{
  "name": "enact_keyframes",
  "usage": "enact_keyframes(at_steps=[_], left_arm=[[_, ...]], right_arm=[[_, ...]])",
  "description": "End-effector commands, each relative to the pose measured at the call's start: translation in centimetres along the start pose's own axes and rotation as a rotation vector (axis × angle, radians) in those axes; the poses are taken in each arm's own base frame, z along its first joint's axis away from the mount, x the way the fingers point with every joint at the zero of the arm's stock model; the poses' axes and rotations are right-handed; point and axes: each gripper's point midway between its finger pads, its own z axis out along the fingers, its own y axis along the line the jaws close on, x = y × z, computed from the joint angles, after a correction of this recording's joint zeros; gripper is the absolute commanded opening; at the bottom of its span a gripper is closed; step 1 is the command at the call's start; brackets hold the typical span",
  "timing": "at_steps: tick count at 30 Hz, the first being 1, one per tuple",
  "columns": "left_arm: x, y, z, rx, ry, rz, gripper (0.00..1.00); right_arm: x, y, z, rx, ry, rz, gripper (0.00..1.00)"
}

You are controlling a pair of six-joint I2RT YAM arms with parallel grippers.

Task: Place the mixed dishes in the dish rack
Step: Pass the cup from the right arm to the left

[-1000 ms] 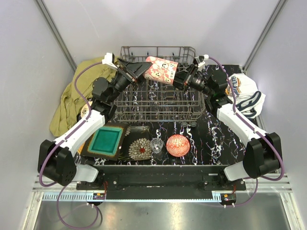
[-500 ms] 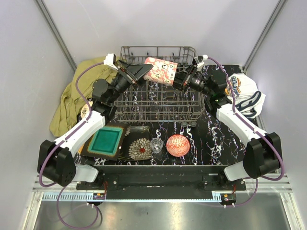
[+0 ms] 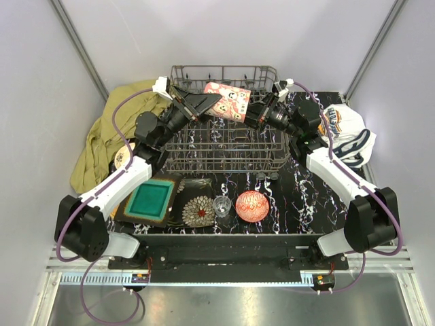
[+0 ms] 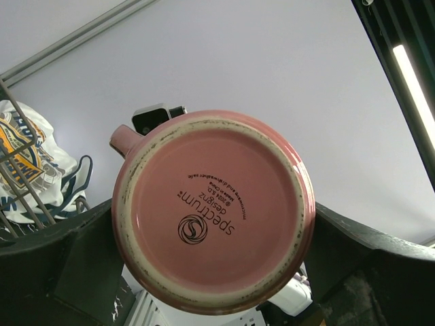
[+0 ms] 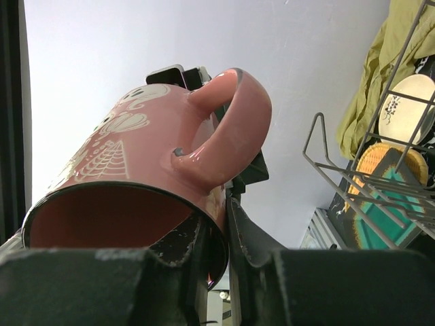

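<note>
Pink cup (image 3: 228, 101) is up in the air over the far half of the dish rack (image 3: 224, 166), tipped on its side, touching no wire. Its mouth faces the right tool (image 3: 253, 113), and that tool is pinched narrow on the rim right by the handle, one finger inside the cup and one outside: a firm hold. The cup's flat base faces the other way, straight at the left tool (image 3: 204, 102), whose jaws are spread wide on either side of the base. Whether they touch the cup, I can't tell.

Down on the black marbled bench (image 3: 299, 197), along the rack's near side, the rest of the dishes stand in a row: teal square plate (image 3: 150, 199) at the left, then a dark floral plate (image 3: 199, 210), the clear glass (image 3: 221, 206) upright, and the red bowl (image 3: 252, 205). Left of the rack lies an olive-yellow cloth (image 3: 109, 132) with a cream round plate (image 3: 121, 157) at its edge. Right of the rack sits a white printed cloth (image 3: 346, 132).
</note>
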Motion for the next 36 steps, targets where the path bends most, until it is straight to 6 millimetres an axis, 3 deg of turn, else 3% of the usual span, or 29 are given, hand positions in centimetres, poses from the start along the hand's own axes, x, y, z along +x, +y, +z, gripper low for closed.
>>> enact_keyframes(at_steps=[1, 36], left_arm=[[0.5, -1.2, 0.7, 0.041, 0.036, 0.029, 0.99], [-1.3, -2.8, 2.1, 0.103, -0.030, 0.011, 0.99]], right_arm=[[1.1, 4.8, -0.2, -0.150, 0.026, -0.103, 0.00], [2.1, 3.6, -1.3, -0.126, 0.029, -0.078, 0.00]])
